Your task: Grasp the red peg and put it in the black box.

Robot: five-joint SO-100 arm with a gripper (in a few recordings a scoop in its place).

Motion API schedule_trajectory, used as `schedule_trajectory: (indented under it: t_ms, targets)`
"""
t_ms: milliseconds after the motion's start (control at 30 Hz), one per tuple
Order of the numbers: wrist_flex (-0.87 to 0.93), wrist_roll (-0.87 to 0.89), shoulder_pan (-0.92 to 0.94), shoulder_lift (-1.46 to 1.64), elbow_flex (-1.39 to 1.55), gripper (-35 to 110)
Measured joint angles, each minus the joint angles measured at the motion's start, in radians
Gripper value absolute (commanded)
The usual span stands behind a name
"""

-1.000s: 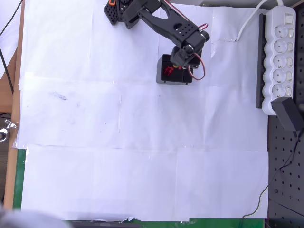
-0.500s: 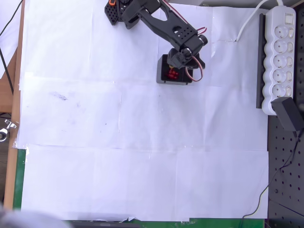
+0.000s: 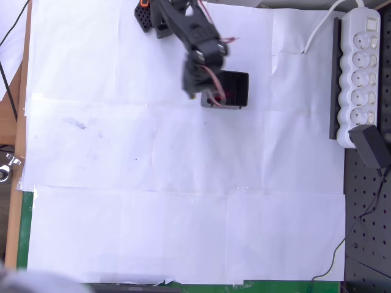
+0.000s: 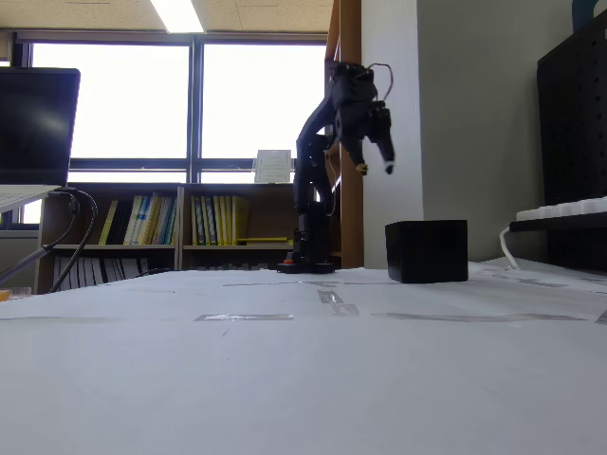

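The black box [image 3: 231, 89] is sitting on the white paper-covered table [image 3: 183, 201] near the arm's base, a square open-topped box with thick dark walls. In the overhead view the arm is covering the box's left edge, and a speck of red is showing at the lower left of the box beside a red wire; whether that is the red peg I cannot tell. In the fixed view the gripper [image 4: 375, 156] is hanging well above the box [image 4: 427, 251] and left of it, fingers pointing down and apart, holding nothing.
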Motion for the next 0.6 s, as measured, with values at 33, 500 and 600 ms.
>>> schedule_trajectory:
  t_ms: [33, 500, 600]
  targets:
    - [-0.046, -0.026, 0.023, -0.048, -0.069, 0]
    - [-0.371, -0.072, 0.115, -0.870, -1.169, 0]
    - [-0.439, -0.086, 0.138, -1.049, -1.379, 0]
